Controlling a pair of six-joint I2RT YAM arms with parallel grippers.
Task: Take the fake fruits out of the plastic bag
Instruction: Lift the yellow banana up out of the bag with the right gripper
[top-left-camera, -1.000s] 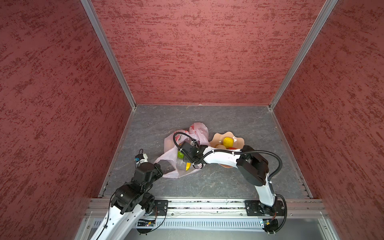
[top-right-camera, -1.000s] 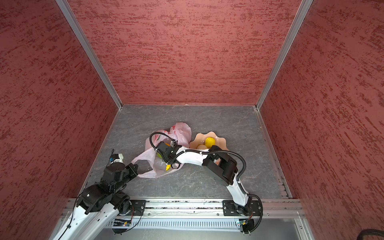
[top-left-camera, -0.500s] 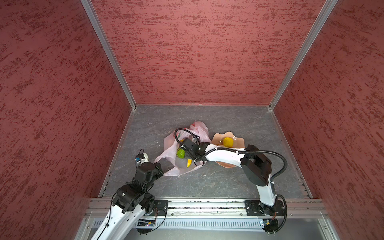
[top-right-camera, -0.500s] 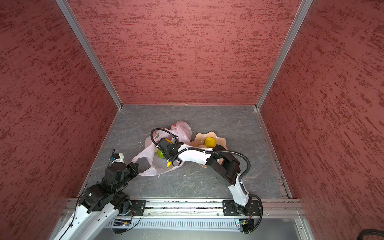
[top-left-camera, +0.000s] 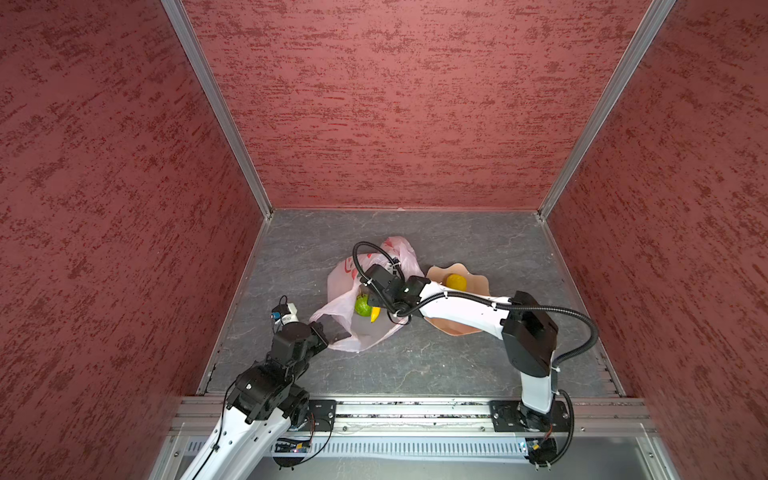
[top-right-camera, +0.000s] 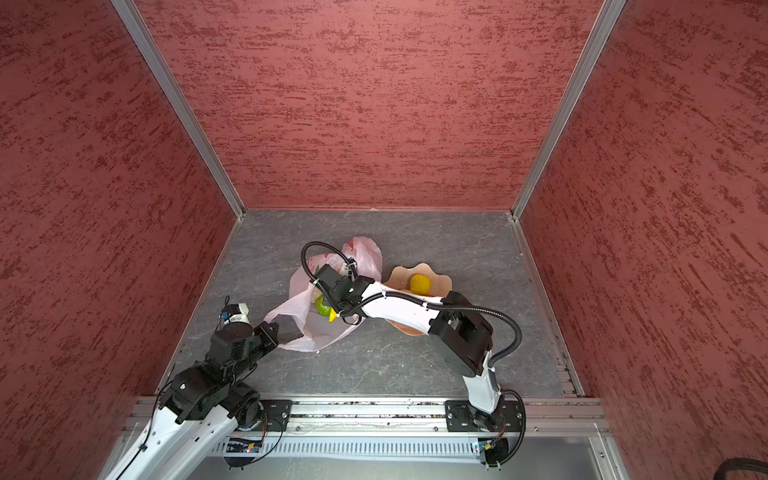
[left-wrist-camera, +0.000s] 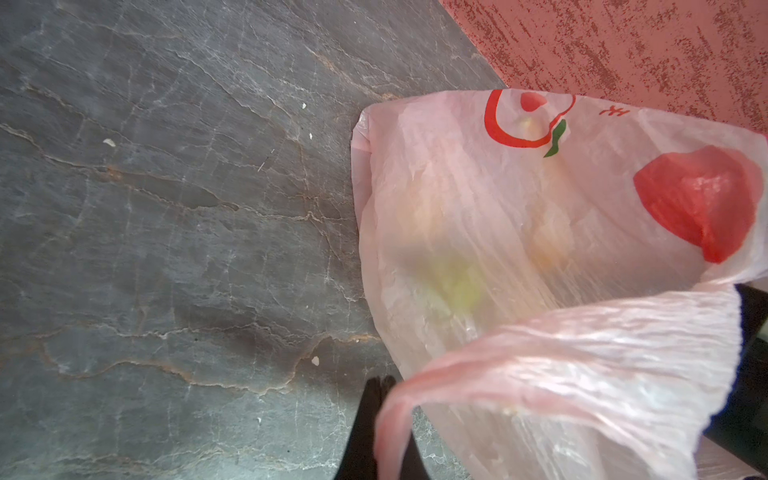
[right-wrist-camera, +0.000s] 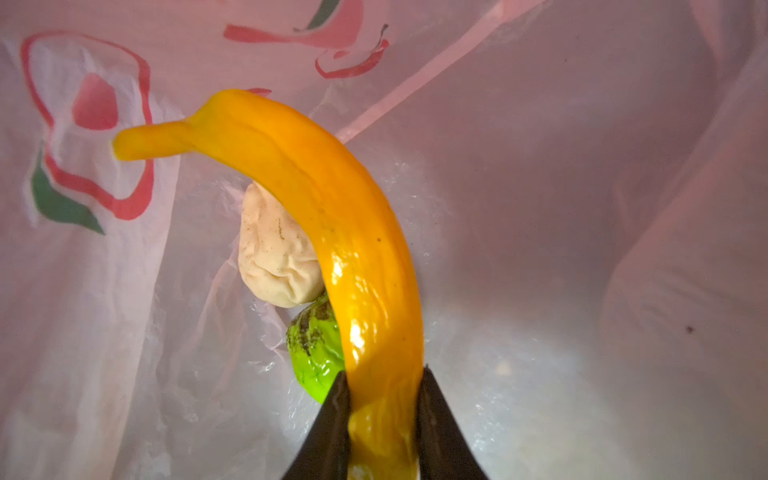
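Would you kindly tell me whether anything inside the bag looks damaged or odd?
Yes: inside the plastic bag, the green fruit beside the banana has dark smudges, and the beige fruit next to it is creased and speckled. Nothing looks spilled.

Unreadable red characters on plastic bag (left-wrist-camera: 498, 249)

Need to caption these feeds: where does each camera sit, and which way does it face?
Top views: high above the front rail, looking down at the table; both arms, bag, bowl show.
Left wrist: on the left arm, looking along the shut left gripper at the bag's outside.
Right wrist: on the right arm, inside the bag, looking past the right gripper clamping the banana.
Shared: both top views and the right wrist show the banana and green fruit.
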